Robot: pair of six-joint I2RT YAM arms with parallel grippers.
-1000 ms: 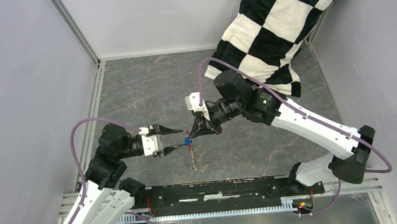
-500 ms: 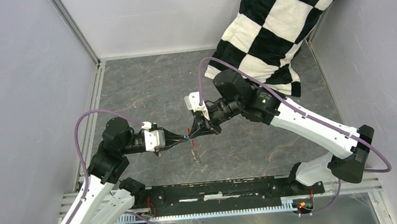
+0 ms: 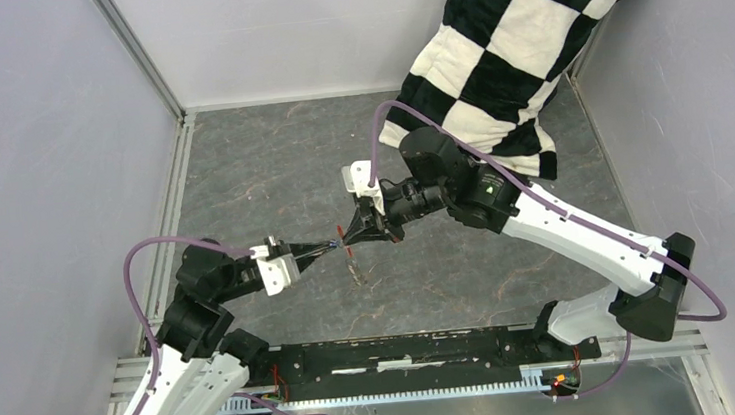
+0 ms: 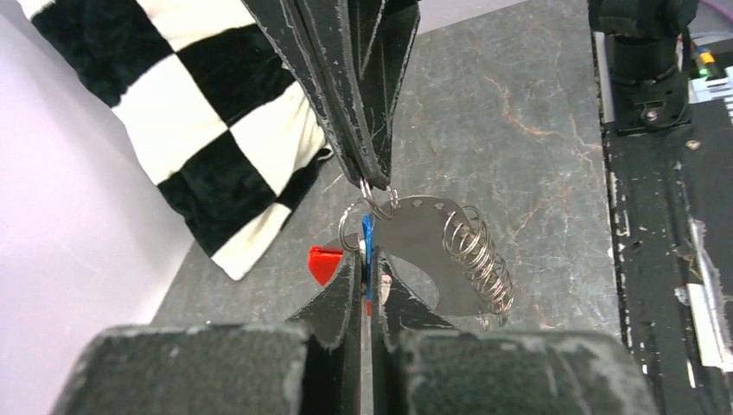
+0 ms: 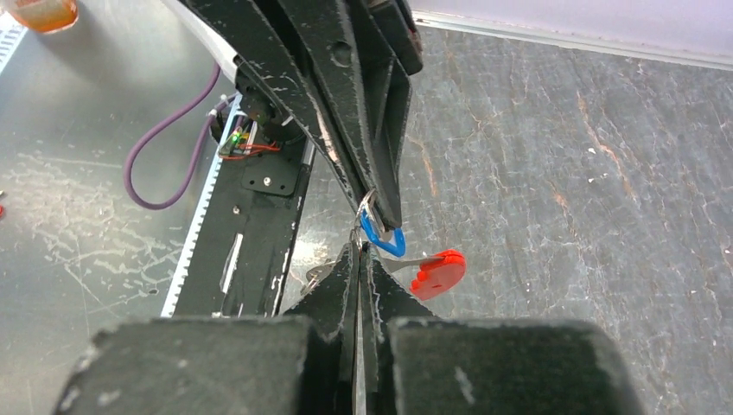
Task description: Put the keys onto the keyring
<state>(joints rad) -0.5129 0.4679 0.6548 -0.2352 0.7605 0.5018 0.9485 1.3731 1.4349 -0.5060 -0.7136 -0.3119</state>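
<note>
Both grippers meet in mid-air above the grey table. My left gripper [image 3: 330,244] [image 4: 367,264] is shut on the blue head of a key [image 4: 367,235], which I see edge-on between its tips. The same blue key [image 5: 385,240] shows in the right wrist view, just past my right gripper [image 3: 348,237] [image 5: 359,246]. That gripper is shut on the thin wire of the keyring [image 4: 348,232]. The red tag [image 5: 438,272] [image 3: 342,234] hangs beside the tips. A silver coil [image 4: 481,259] [image 3: 356,271] dangles below.
A black-and-white checkered cushion [image 3: 511,54] lies at the back right, behind the right arm. A black rail [image 3: 416,349] runs along the table's near edge. Pale walls close in on the left, back and right.
The left gripper was open beside the blue key; it has shut on it. Its arm has moved only slightly, and the right gripper has shifted slightly left and up.
</note>
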